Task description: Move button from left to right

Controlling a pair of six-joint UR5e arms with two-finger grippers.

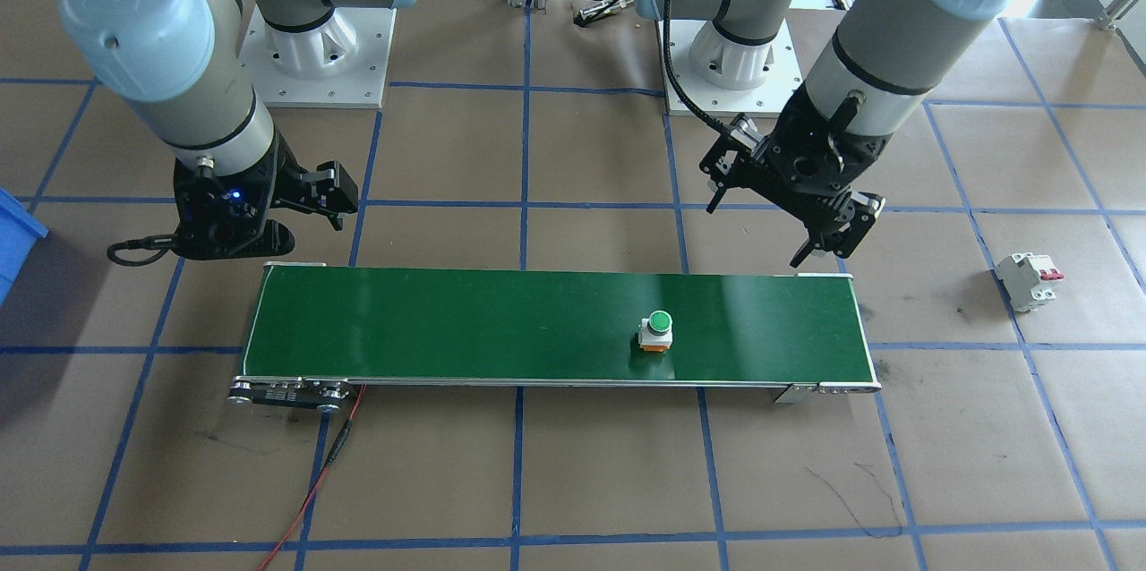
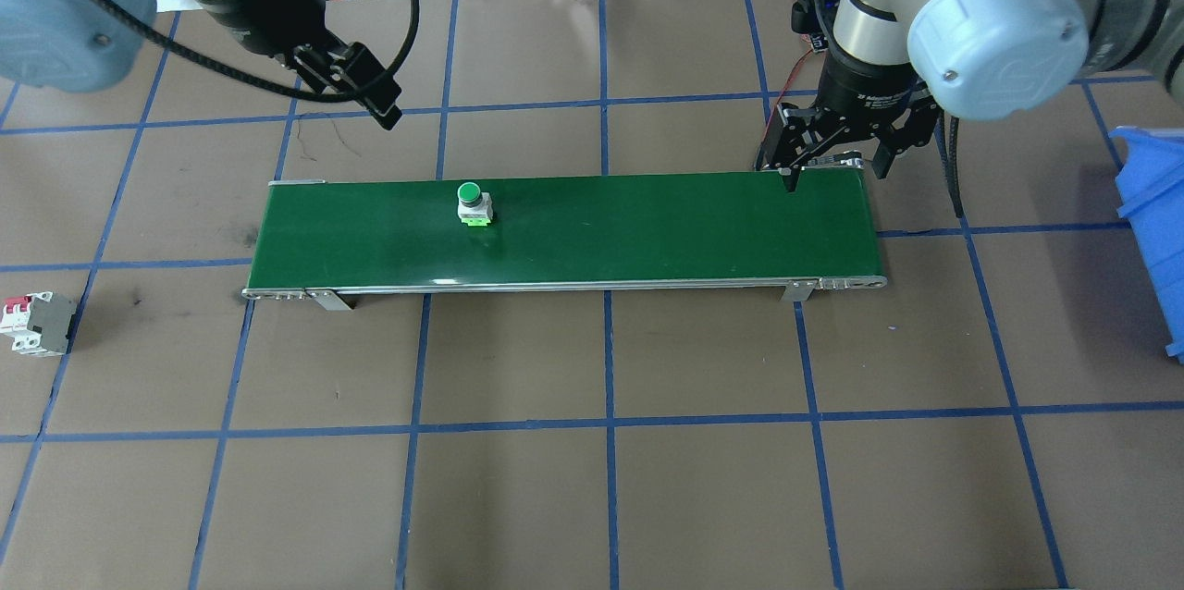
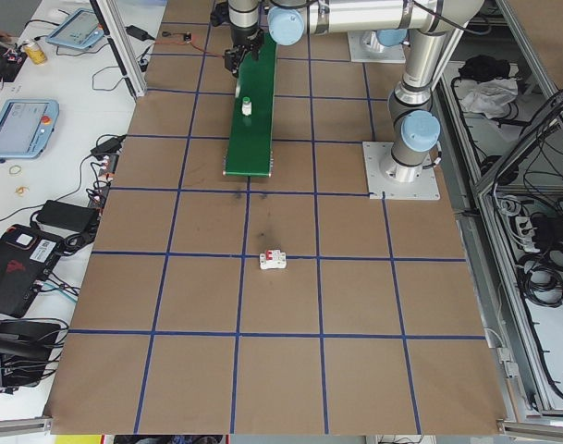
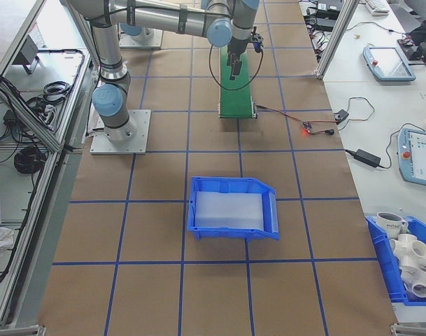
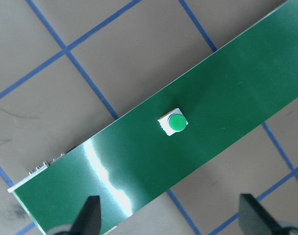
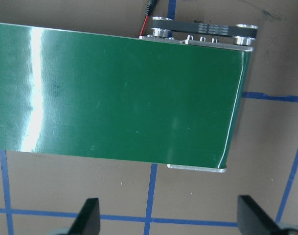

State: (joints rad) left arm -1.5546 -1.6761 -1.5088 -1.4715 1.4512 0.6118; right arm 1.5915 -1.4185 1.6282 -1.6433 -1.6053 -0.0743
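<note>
The button [image 2: 472,202] stands on the belt [image 2: 647,229] nearer the left gripper [image 2: 356,91], both grippers' fingers open and empty, the right gripper [image 2: 832,155] waiting at the far end.

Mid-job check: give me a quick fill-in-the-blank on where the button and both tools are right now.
1. The button stands on the green ____.
2. The button's cap is ____ in colour.
3. Both the left tool and the right tool are ____, holding nothing.
4. The breaker lies on the table beyond the belt's ____ end, by the robot's sides.

Missing words: belt; green; open; left
</note>
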